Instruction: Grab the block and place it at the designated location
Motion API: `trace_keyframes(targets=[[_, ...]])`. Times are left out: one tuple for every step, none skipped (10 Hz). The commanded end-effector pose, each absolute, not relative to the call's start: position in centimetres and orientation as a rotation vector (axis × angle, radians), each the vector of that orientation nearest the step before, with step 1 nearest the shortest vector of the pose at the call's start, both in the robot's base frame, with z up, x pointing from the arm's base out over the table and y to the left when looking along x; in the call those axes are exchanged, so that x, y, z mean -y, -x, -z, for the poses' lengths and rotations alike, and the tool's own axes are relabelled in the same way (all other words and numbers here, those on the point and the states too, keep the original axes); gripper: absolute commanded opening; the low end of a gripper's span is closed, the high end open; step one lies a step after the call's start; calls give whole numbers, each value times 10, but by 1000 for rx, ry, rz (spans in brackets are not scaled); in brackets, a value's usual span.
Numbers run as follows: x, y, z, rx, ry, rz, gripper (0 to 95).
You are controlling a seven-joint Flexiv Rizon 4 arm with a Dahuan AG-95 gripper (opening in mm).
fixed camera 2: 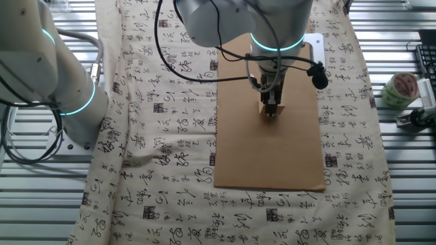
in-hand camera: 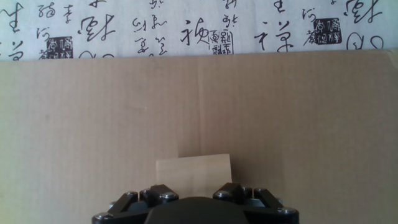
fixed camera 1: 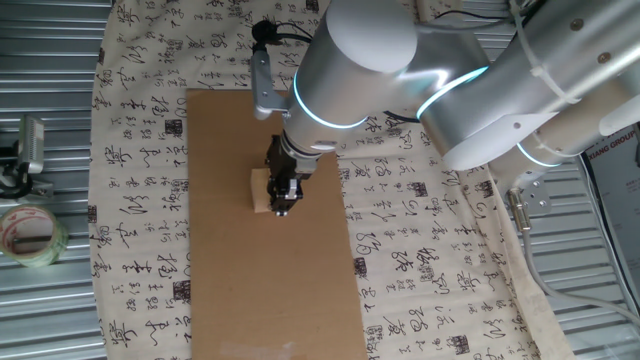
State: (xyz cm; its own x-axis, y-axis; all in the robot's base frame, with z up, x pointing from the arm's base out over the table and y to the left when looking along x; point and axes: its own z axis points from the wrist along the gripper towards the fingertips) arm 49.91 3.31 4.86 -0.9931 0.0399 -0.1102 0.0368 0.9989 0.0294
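Two high opposite table views; hand view close over cardboard sheet.

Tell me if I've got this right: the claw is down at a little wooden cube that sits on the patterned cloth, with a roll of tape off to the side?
Not quite. The wooden cube sits on the brown cardboard sheet, which lies on the patterned cloth; the hand view shows cardboard all around it. The claw is indeed down at the cube, and the tape roll lies off to the side.

The block is lying on the cardboard sheet, just ahead of the gripper; patterned cloth is showing beyond.
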Motion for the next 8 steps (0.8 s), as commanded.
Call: trace_keyframes(targets=[[-33, -499, -49, -3029, -57, -40, 0], [-33, -499, -48, -3027, -57, -41, 0], [-33, -499, -48, -3028, -57, -42, 0], [-33, -500, -47, -3026, -55, -41, 0], [-32, -500, -46, -3026, -55, -41, 0], [-32, -500, -46, -3025, -53, -40, 0], [-32, -500, -46, -3025, -52, -39, 0], [-32, -500, -45, -3025, -51, -39, 0]])
